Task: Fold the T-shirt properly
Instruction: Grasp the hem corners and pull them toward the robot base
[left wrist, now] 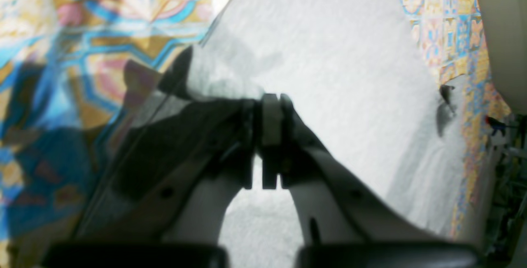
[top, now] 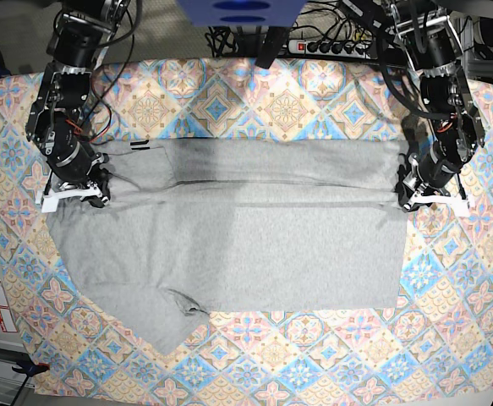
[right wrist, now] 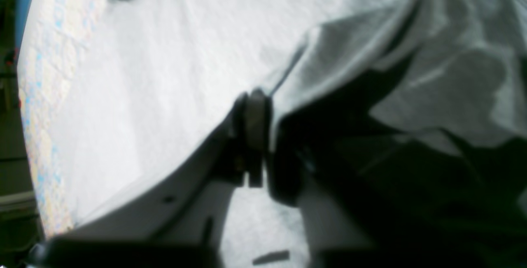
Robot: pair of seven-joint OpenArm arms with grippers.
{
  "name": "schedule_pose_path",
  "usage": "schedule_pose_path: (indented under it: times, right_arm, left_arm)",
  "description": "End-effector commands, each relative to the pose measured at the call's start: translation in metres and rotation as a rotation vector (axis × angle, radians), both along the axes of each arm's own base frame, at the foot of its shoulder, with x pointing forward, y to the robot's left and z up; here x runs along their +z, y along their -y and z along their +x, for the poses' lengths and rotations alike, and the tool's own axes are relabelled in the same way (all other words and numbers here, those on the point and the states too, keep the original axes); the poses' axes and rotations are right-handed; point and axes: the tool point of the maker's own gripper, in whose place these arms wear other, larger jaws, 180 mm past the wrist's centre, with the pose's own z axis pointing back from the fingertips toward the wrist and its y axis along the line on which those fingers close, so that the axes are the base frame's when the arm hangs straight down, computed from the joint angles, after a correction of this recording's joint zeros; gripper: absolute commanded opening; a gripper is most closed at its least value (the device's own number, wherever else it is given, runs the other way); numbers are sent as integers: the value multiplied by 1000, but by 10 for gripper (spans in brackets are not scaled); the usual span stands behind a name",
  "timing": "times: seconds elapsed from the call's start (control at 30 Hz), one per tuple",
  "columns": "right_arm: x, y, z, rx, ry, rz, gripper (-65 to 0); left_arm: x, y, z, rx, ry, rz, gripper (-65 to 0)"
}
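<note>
Currently both arms pinch a folded edge of the T-shirt [top: 246, 245], one at each end.

left gripper [top: 408, 199] and right gripper [top: 94, 193] are clamped on cloth (wrist views show pads pressed together on fabric). Shirt's long axis runs gripper to gripper; most of it lies on the near side of both. Bare tablecloth [top: 297, 355] beyond the near hem leaves room; one sleeve sticks out at near corner under right gripper.

One T-shirt [top: 254, 237], one tablecloth [top: 314, 355], two pincers.

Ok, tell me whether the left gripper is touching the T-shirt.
Touching. In the left wrist view the left gripper is shut on a fold of the T-shirt, grey cloth pinched between its fingertips.
</note>
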Motion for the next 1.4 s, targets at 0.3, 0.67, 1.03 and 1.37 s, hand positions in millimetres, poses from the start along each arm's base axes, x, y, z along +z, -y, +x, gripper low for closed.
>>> schedule_pose_path:
  times: [0.3,0.67,1.03,1.37]
  right_arm:
    - [10,28,-16,-56,25,-44,-418]
    - [38,38,-68,-24,38,-174,-418]
    - [27,38,-85,-21,-6,-174,-418]
    - [27,38,-85,-21,-6,-174,-418]
  left_arm:
    - [8,-4,-21,-16,-8,-57,-310]
    - [-11,6,-86,12,-74,-131,-346]
    - [-39,17,-94,54,-131,-202,-346]
    - [-71,22,-81,117,-179,-293,-353]
